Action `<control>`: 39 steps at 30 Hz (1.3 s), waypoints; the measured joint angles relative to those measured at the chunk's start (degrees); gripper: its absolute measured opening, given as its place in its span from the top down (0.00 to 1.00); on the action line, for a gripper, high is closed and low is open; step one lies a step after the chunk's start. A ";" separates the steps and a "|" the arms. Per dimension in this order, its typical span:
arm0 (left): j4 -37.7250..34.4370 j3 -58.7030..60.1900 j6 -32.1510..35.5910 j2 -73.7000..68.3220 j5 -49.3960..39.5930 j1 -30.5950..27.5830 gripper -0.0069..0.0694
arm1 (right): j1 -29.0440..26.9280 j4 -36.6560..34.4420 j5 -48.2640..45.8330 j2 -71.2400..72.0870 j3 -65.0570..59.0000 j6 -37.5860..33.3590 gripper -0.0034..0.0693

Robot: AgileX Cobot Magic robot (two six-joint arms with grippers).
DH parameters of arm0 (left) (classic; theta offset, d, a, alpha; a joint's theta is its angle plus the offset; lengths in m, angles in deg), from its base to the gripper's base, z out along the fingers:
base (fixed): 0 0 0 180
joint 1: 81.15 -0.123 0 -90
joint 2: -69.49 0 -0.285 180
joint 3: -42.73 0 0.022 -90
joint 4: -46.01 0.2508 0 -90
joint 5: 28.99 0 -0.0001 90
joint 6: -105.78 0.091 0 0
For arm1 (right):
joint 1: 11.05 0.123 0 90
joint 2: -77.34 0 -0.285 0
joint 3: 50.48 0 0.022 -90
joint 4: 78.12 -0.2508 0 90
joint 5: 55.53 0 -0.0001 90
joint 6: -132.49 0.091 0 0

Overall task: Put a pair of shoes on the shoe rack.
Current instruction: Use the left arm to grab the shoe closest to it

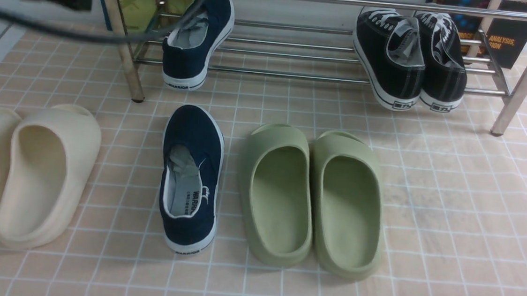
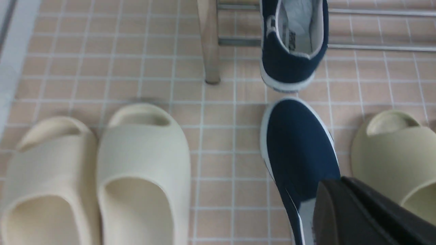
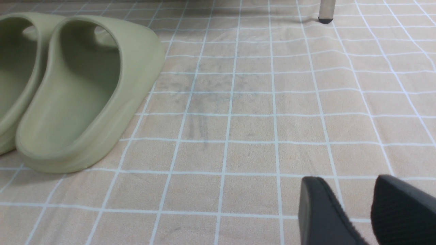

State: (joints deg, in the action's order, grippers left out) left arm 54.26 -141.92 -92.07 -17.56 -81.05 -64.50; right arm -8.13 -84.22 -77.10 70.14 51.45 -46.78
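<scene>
Sitting apart: one navy shoe (image 1: 197,41) on the rack (image 1: 269,72), its mate (image 1: 190,180) on the floor

Your first navy slip-on rests on the lower shelf near the rack's left end, its heel toward you and jutting past the front bar. Its mate stands upright on the tiled floor (image 1: 446,275) in front, toe toward the rack — between the cream clogs (image 1: 50,173) on its left and the olive-green slides (image 1: 283,196) on its right, touching neither pair.

Your left gripper (image 2: 335,182) has its fingers together, clamped on nothing; in the left wrist view they overlap part of the floor shoe, though you cannot judge their height above it. Your right gripper (image 3: 348,178) has its fingers apart, with bare tile visible between them.

Farther along the lower shelf, toward the right end, you have the black lace-up sneakers (image 1: 409,60) side by side, heels facing you. Books (image 1: 502,40) show behind the rack at both ends. A blurred dark cable (image 1: 89,37) crosses the upper left of your front view — it partly hides the shoe on the shelf.
</scene>
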 joint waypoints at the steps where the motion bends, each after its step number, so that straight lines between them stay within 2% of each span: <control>1: -1.68 5.26 -0.88 1.07 3.54 0.00 0.88 | 0.00 0.00 0.00 0.00 0.00 0.00 0.62; 6: -9.83 23.96 -1.63 -0.38 18.06 0.00 0.85 | 0.00 0.00 0.00 0.00 0.00 0.00 0.62; 8: -11.65 26.96 -1.63 -2.17 21.07 0.00 0.80 | 0.00 0.00 0.00 0.00 0.00 0.00 0.62; 11: -13.11 27.60 -1.40 -4.50 23.47 0.00 0.68 | 0.00 0.00 0.00 0.00 0.00 0.00 0.62; 13: -14.22 27.60 -0.62 -5.83 25.25 0.00 0.54 | 0.00 0.00 0.00 0.00 0.00 0.00 0.62; 14: -14.22 27.60 -0.62 -5.98 25.38 0.00 0.54 | 0.00 0.00 0.00 0.00 0.00 0.00 0.62; 17: -16.85 27.60 2.41 -9.19 27.37 0.00 0.32 | 0.00 0.00 0.00 0.00 0.00 0.00 0.62; 18: -17.06 27.60 2.41 -9.42 27.47 0.00 0.32 | 0.00 0.00 0.00 0.00 0.00 0.00 0.62; 21: -21.34 27.60 7.99 -13.48 28.82 0.00 0.28 | 0.00 0.00 0.00 0.00 0.00 0.00 0.62; 23: -22.92 27.40 10.36 -15.35 28.93 0.00 0.29 | 0.00 0.00 0.00 0.00 0.00 0.00 0.62; 25: -25.81 26.77 14.13 -17.97 29.04 0.00 0.36 | 0.00 0.00 0.00 0.00 0.00 0.00 0.62; 28: -27.26 25.42 17.26 -20.70 28.45 0.00 0.55 | 0.00 0.00 0.00 0.00 0.00 0.00 0.62; 32: -25.01 23.84 17.85 -20.57 25.45 -0.20 0.82 | 0.00 0.00 0.00 0.00 0.00 0.00 0.62; 34: -21.95 22.79 17.85 -19.35 21.72 -0.20 0.87 | 0.00 0.00 0.00 0.00 0.00 0.00 0.62; 36: -20.01 21.96 17.85 -18.03 18.41 -0.20 0.88 | 0.00 0.00 0.00 0.00 0.00 0.00 0.62; 39: -17.38 17.24 18.27 -14.63 6.26 -0.20 0.88 | 0.00 0.00 0.00 0.00 0.00 0.00 0.62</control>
State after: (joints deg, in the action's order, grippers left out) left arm 36.88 -124.69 -73.80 -32.19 -74.79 -64.70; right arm -8.13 -84.22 -77.10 70.14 51.45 -46.78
